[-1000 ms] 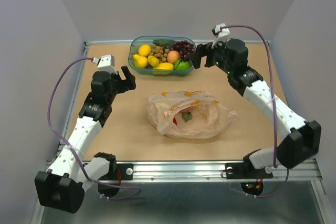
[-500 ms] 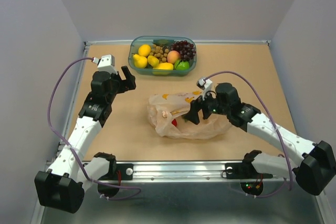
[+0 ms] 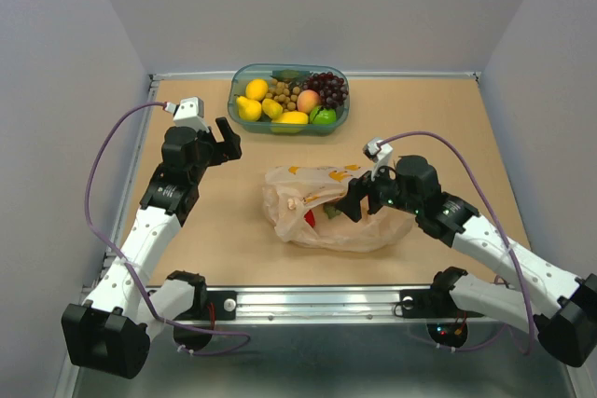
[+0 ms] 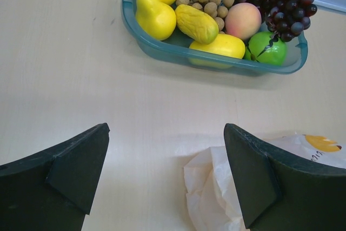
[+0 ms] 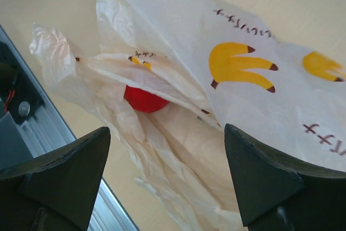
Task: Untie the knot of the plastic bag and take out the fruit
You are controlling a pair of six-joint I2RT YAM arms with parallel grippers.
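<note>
one thin, limp bag [image 3: 322, 230] lies in the middle of the table [image 3: 448, 128]: light and slippery, with a red fruit [image 5: 143, 100] inside. best pinched at a bunched fold near the mouth; i can't make out the knot. right gripper [image 3: 353, 204] hovers over the mouth, jaws wide apart and empty. left gripper [image 3: 229, 137] also gapes, well apart from the bag.

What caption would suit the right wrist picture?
Open right gripper poised over the banana-printed plastic bag, a red fruit visible among its folds.
</note>
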